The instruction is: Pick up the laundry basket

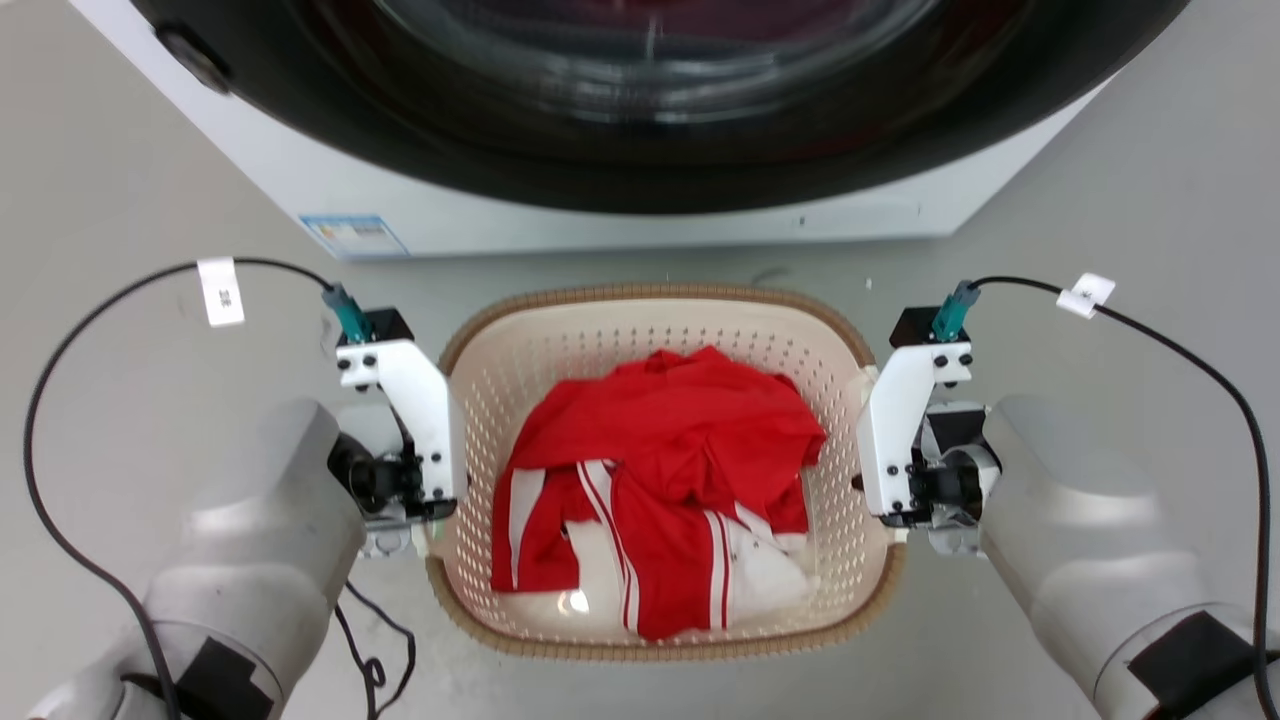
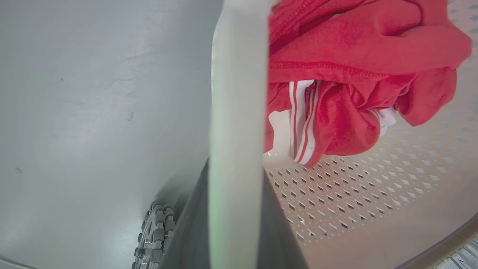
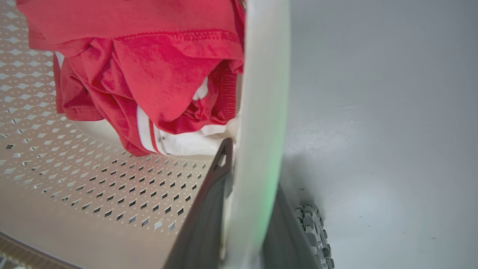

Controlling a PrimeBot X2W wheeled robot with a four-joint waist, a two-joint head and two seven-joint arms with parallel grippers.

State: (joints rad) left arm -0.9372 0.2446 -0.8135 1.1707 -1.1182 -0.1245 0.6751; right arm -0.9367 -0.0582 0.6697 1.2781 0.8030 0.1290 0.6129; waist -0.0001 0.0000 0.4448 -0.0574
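Closest to the lens in each wrist view is a blurred pale edge of the laundry basket point(image 2: 239, 93), running up the middle of the frame with a dark finger pressed on either side of it. The left pincer point(image 2: 236, 168) pinches the basket's side at the centre-left of the head view, and the right pincer point(image 3: 254, 164) pinches the opposite side at the centre-right. The basket sits in the middle of the head view, on or just above the grey floor point(image 1: 1120, 180); which of the two cannot be told. Its brown woven-look rim encloses perforated cream walls, and a crumpled red garment point(image 1: 660, 450) with white stripes lies inside. A white washer point(image 1: 640, 225) with a dark round door spans the top of the frame, just beyond the basket. Two pale forearms point(image 1: 250, 540) enter from the lower corners, and a black cable point(image 1: 90, 320) loops out from each wrist.
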